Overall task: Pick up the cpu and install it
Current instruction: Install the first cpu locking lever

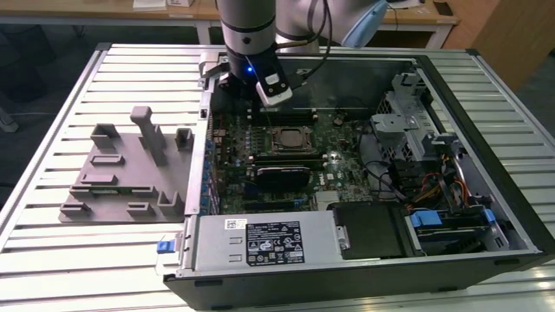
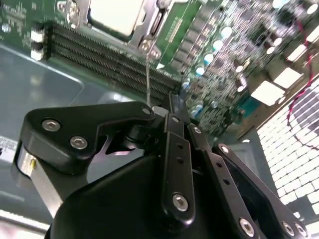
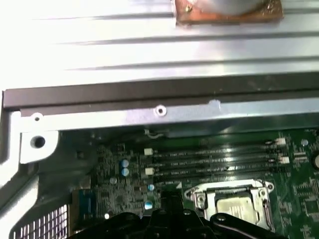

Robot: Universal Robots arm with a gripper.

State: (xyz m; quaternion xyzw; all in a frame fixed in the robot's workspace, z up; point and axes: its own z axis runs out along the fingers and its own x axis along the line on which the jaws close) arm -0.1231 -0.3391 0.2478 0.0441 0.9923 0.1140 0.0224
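- Exterior view: the arm is hanging over the open computer case (image 1: 485,84), with the gripper (image 1: 260,97) sitting above the far part of the motherboard (image 1: 338,162), just beyond the memory slots (image 1: 282,117).
- The cpu (image 1: 287,138) is lying flat in its socket (image 1: 267,138) near the middle of the board, so it appears already seated; its pale metal top is also showing in the second wrist view (image 2: 117,15) and the first wrist view (image 3: 238,209).
- The gripper is carrying nothing and standing apart from the chip; in the second wrist view (image 2: 172,107) its black linkage is looking drawn together at the tip, a judgement rather than a certainty.
- Around the socket, a black heatsink block (image 1: 282,175) is sitting just on the near side, with cables (image 1: 416,188) and drive cages (image 1: 407,123) crowding the exterior view's right.
- The grey fixture tray (image 1: 121,175) is resting outside the case on the slatted table (image 1: 52,117), at the exterior view's left.
- The case wall (image 3: 159,94) is standing close by the gripper, limiting room on that side.
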